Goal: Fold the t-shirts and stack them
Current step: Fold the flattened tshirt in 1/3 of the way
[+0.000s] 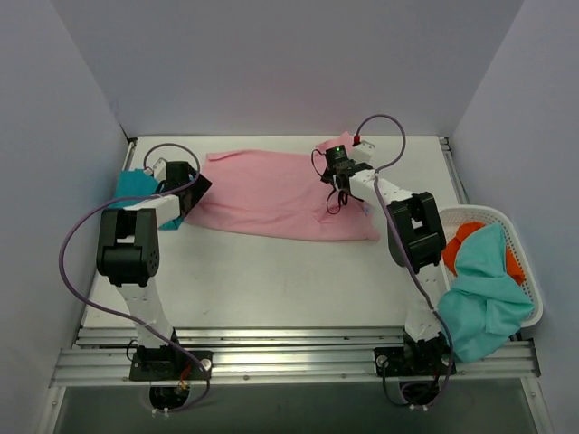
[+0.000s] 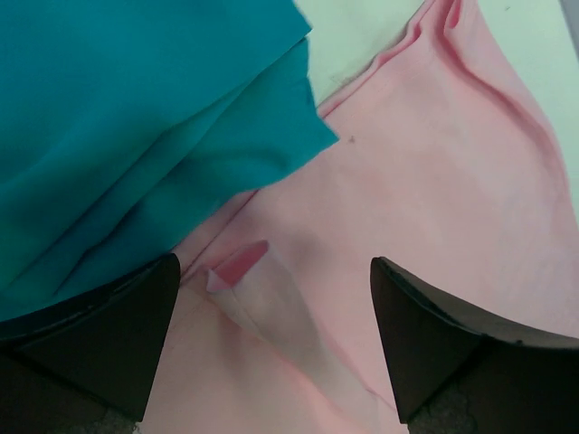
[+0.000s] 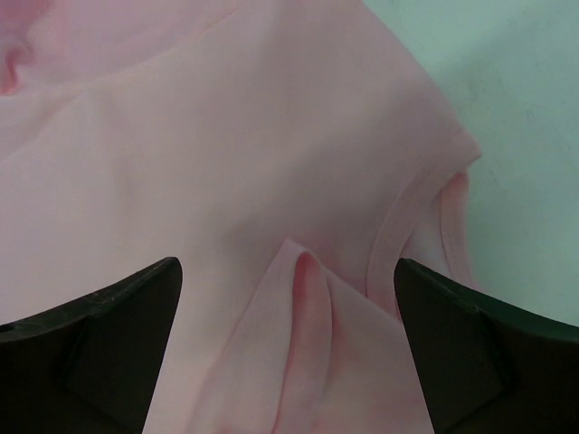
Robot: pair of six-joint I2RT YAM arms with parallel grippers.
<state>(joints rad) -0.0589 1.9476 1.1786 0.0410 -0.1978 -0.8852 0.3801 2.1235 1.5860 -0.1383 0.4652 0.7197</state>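
Between the parted fingers of the left hand (image 2: 274,271), which grips nothing, lies a small upturned flap at one end of the pink t-shirt (image 1: 271,190). The right hand (image 3: 288,267) is likewise spread wide and holds nothing; a raised pleat of pink cloth stands between its fingers, just beside the ribbed neckband (image 3: 412,212).

Two hands are present, one at each end of this shirt. Two t-shirts lie on the counter (image 1: 271,280). The pink one is spread fairly flat across the far half, its long axis running left to right, with the neckband end toward the right and the opposite end toward the left. The teal t-shirt (image 1: 134,185) lies bunched at the far left, partly hidden by the left arm; in the left wrist view its corner overlaps the pink edge.

One white lattice basket (image 1: 523,242) stands at the right edge of the counter, well apart from both shirts. It holds two garments: a light green garment (image 1: 484,294) spilling over the near rim, and an orange garment (image 1: 458,239) partly covered by it.
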